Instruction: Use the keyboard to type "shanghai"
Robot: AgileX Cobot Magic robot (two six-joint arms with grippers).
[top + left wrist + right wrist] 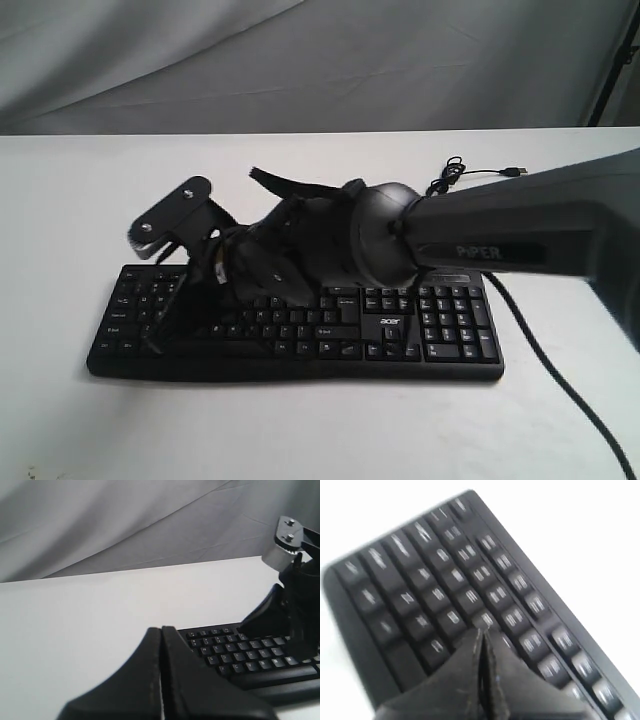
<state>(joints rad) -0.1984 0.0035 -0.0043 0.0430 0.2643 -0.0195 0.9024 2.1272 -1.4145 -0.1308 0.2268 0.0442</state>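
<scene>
The black keyboard (440,330) lies across the white table, its "acer" logo (388,323) near the numeric pad. My right arm reaches over it from the right. Its gripper (156,338) is shut and empty, tips down over the keys at the keyboard's left end. In the right wrist view that gripper (481,631) hovers just above blurred keys of the keyboard (420,580); whether it touches one I cannot tell. My left gripper (161,628) is shut and empty, off the keyboard's (235,652) left end, and out of the exterior view.
The thin black USB cable (455,175) coils behind the keyboard, with its plug (515,172) lying loose. A black cable (560,385) from my right arm runs toward the table's front right. Grey cloth (300,60) hangs behind the table.
</scene>
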